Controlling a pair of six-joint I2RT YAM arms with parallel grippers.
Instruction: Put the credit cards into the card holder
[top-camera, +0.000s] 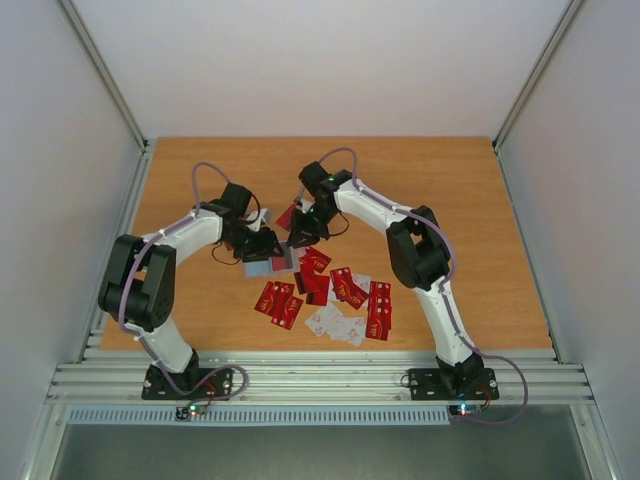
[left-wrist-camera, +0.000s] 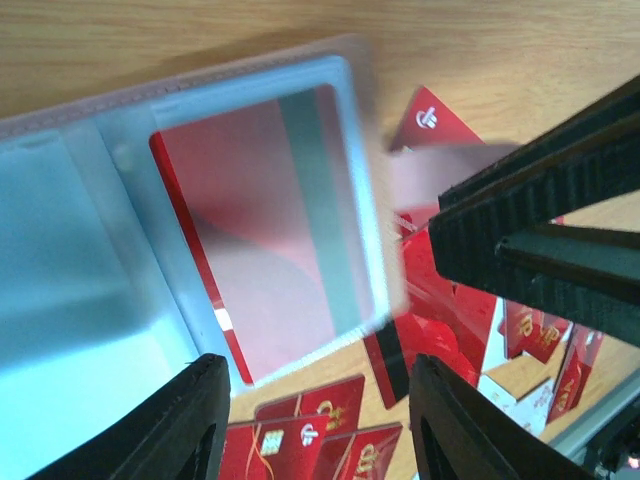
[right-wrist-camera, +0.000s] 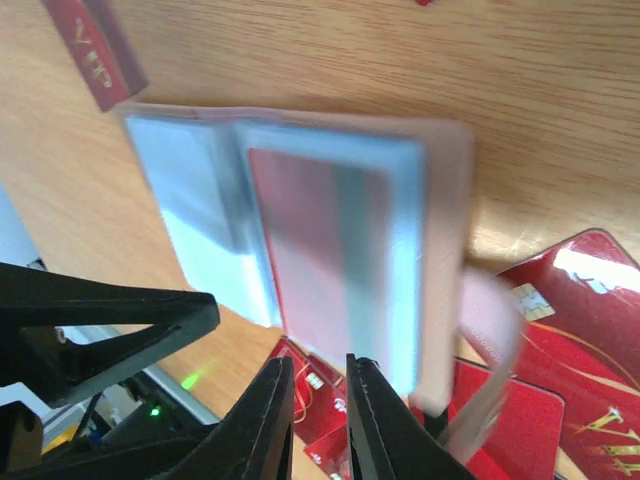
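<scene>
Left pincer (left-wrist-camera: 320, 365) apart at the open tan wallet-like card holder (top-camera: 268, 266), long axis left-right; right pincer (right-wrist-camera: 320, 365) nearly together, grip unclear.

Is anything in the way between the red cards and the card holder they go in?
Nothing visible is. The credit cards lie loose on the table right beside the open card holder. One red card already sits inside it.

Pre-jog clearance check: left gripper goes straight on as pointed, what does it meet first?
The left gripper would likely meet the card holder first: its clear sleeve, with a red card inside, lies dead ahead. Depth unclear, image blurred.
</scene>
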